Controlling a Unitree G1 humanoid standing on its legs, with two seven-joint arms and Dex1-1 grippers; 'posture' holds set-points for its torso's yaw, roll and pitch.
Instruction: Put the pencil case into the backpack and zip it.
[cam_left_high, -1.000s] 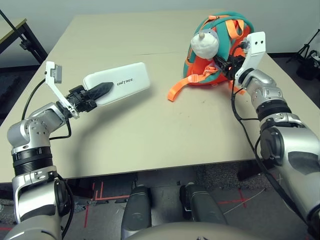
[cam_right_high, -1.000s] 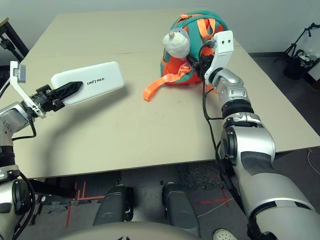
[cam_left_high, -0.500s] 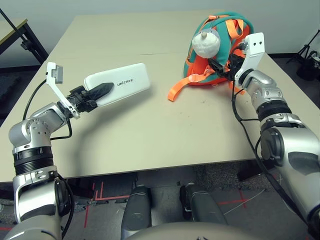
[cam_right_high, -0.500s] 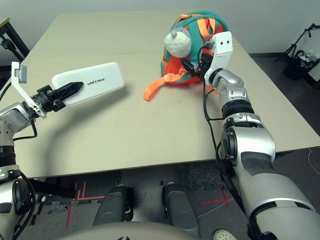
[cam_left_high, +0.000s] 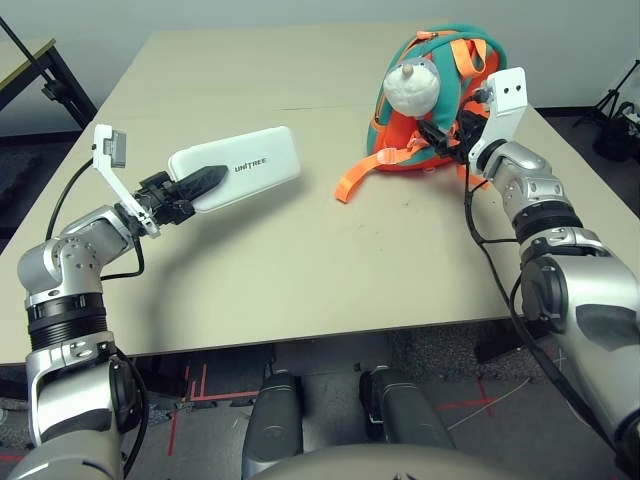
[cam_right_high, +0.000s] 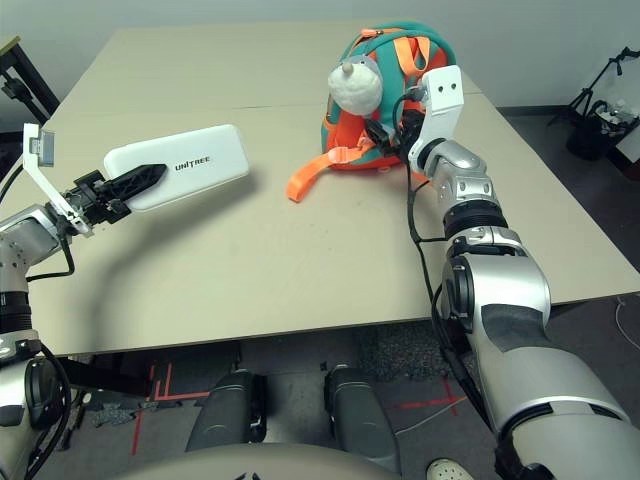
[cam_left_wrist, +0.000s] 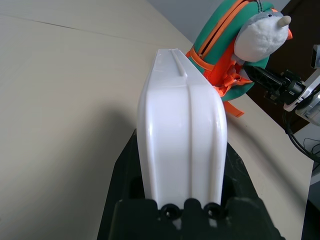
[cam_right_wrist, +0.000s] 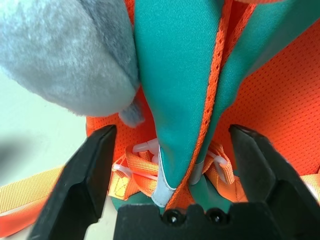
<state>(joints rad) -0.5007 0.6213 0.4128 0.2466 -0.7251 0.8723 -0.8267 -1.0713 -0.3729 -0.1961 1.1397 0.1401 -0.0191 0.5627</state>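
Observation:
The white pencil case (cam_left_high: 245, 165) with black lettering is held on edge above the table's left side. My left gripper (cam_left_high: 200, 183) is shut on its near end, and the left wrist view shows the case (cam_left_wrist: 180, 130) end-on between the black fingers. The teal and orange backpack (cam_left_high: 440, 95) stands at the back right, with a grey-white plush head (cam_left_high: 412, 88) on its front. My right gripper (cam_right_wrist: 172, 150) is at the backpack's right side, open. A teal flap with orange edging (cam_right_wrist: 185, 90) runs between its spread fingers (cam_right_wrist: 85, 175) without being pinched.
A loose orange strap (cam_left_high: 355, 180) trails from the backpack toward the middle of the beige table (cam_left_high: 300, 270). Black stands are on the floor past the table's left (cam_left_high: 45, 80) and right (cam_left_high: 615, 110) edges.
My right gripper's fingers have spread apart at the backpack, letting go of what they pinched. The left arm and the pencil case have stayed where they were.

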